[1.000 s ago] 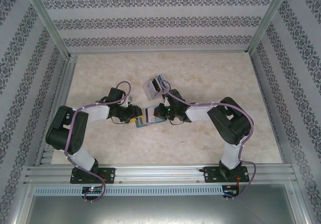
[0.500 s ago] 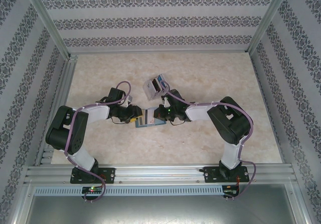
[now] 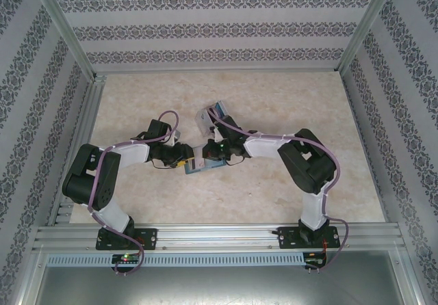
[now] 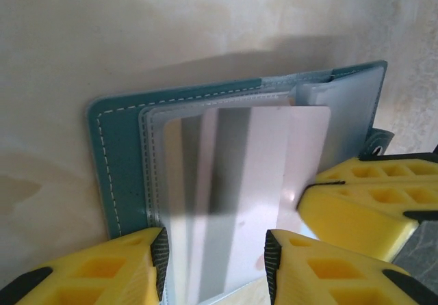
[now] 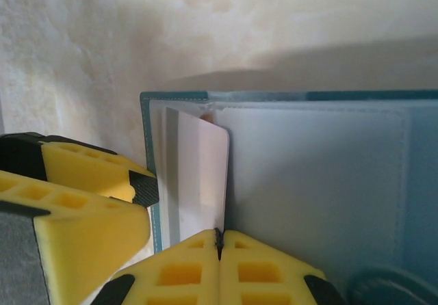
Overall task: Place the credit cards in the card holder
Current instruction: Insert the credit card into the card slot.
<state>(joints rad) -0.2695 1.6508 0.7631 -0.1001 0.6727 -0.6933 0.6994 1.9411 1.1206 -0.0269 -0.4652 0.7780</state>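
My right gripper (image 5: pixel 219 240), jaws closed on a whitish card (image 5: pixel 202 175), has just swung left over the open card holder (image 4: pixel 113 161) lying between both arms, so insertion is probably underway, while my left gripper (image 4: pixel 215 264) straddles its sleeve half-open.

Barely catching the wallet (image 3: pixel 209 167), half covered at centre frame; showing the card (image 4: pixel 239 182) between the grippers.

Pale marbled desk (image 3: pixel 294 100) inside an aluminium frame (image 3: pixel 219 235).
Near the middle, teal card holder (image 3: pixel 202 168) lying open and flat; just behind it, small clear box (image 3: pixel 205 119).
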